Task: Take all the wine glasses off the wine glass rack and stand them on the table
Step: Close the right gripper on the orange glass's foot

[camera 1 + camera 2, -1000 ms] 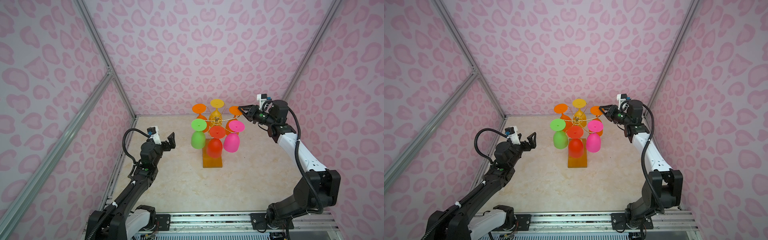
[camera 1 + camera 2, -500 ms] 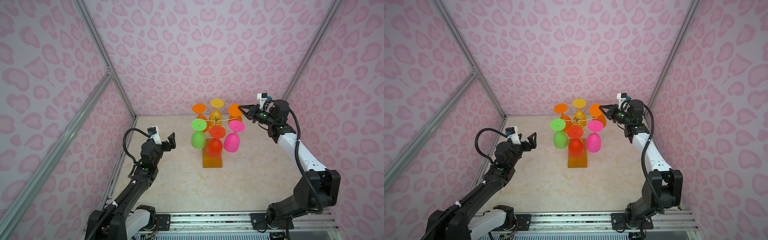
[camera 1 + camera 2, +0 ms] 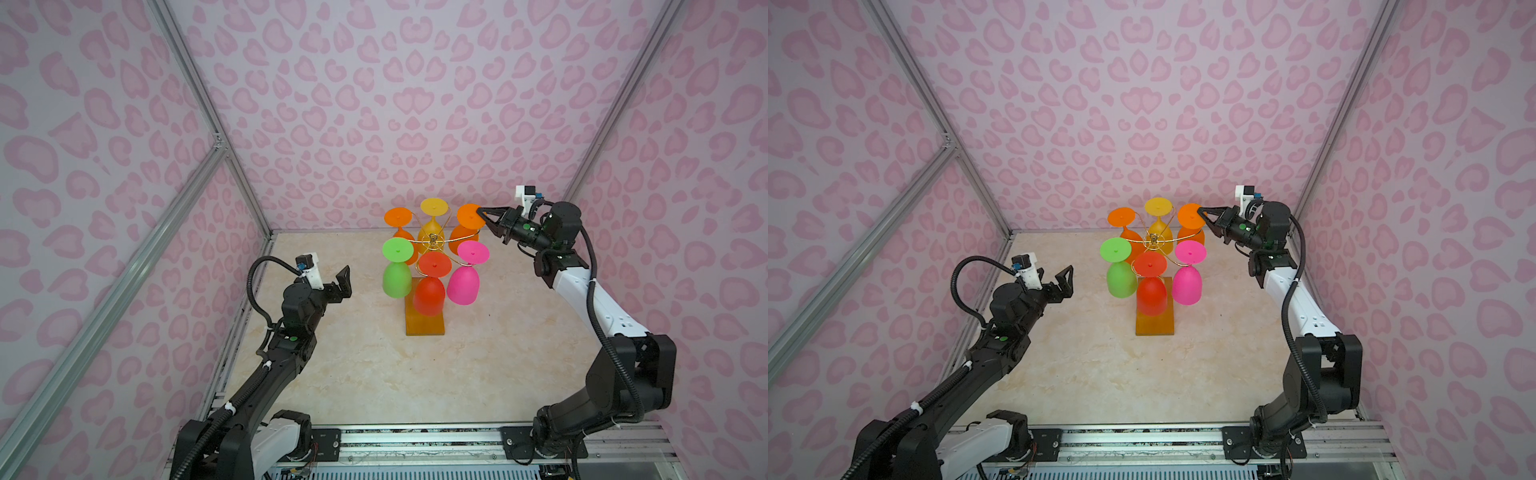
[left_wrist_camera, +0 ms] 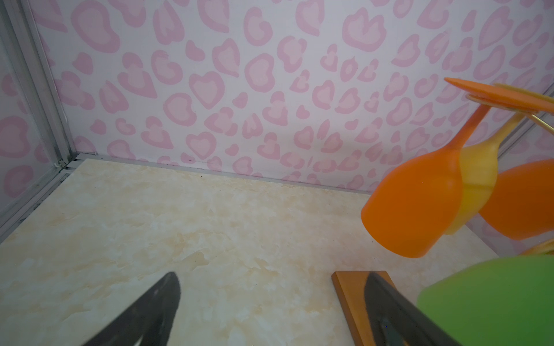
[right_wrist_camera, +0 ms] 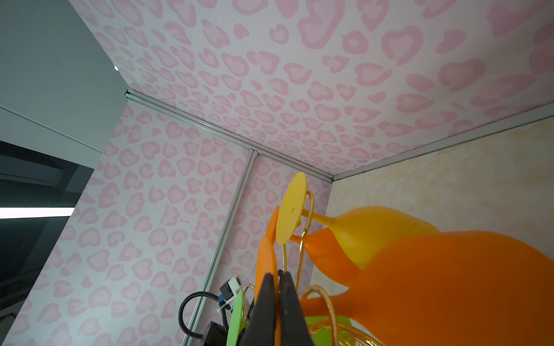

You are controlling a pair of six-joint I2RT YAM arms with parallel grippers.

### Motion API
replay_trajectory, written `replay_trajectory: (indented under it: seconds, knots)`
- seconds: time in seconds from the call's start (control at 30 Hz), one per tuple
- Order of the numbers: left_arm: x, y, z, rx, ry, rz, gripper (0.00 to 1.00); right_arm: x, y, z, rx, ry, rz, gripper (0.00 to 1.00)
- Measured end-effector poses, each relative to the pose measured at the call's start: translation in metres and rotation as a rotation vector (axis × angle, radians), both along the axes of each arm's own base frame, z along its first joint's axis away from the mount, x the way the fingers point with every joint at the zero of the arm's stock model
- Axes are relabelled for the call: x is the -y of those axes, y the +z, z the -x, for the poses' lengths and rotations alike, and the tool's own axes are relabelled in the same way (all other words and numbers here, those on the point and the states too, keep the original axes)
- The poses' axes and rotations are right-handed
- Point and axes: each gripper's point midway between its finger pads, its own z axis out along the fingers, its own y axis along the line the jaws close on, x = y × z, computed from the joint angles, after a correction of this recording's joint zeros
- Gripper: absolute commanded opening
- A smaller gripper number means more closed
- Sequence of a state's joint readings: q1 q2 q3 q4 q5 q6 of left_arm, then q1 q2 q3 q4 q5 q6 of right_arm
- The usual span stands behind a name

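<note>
Pink heart-print walls (image 3: 395, 104) enclose a pale marbled tabletop (image 3: 374, 374), with two black-and-white arms mounted on a metal rail (image 3: 415, 436) along its near edge. In both top views the left arm (image 3: 291, 345) stretches in low from the left side, while the right arm (image 3: 598, 307) bends up and over from the right.

Toward the back of the tabletop stands the wine glass rack (image 3: 432, 239), its gold wire arms spreading from a central hub above a flat amber base (image 3: 424, 326). Six coloured glasses hang from it upside down, feet up and bowls down. Across the back are a second orange glass (image 3: 397, 217), a yellow glass (image 3: 433, 206) and the orange wine glass (image 3: 467, 217). Across the front are a green glass (image 3: 397, 278), a red glass (image 3: 430, 295) and a pink glass (image 3: 463, 284).

The orange wine glass is at the rack's back right, on the side nearest the right arm. The right gripper (image 3: 480, 211) is pinched together on the rim of that glass's flat foot. The right wrist view shows its two black fingers (image 5: 265, 308) pressed on either side of the thin orange disc.

The left gripper (image 3: 1061, 282) hovers above the tabletop to the left of the rack, apart from it. Its jaws are spread wide and hold nothing.
</note>
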State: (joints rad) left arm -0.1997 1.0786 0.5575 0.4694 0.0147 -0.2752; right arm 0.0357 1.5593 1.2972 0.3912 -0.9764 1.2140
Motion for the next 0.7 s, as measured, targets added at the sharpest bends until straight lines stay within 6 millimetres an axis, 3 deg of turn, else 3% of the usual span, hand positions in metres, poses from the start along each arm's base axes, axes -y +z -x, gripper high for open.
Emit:
replay_trajectory:
  seconds: [0.3, 0.7]
  knots:
    - [0.0, -0.001, 0.0, -0.002, 0.005, -0.002, 0.97, 0.013, -0.005, 0.008, -0.012, -0.022, -0.007, 0.0]
    - [0.0, -0.003, -0.001, -0.013, 0.005, -0.004, 0.97, 0.012, 0.002, 0.027, 0.014, -0.019, 0.007, 0.0]
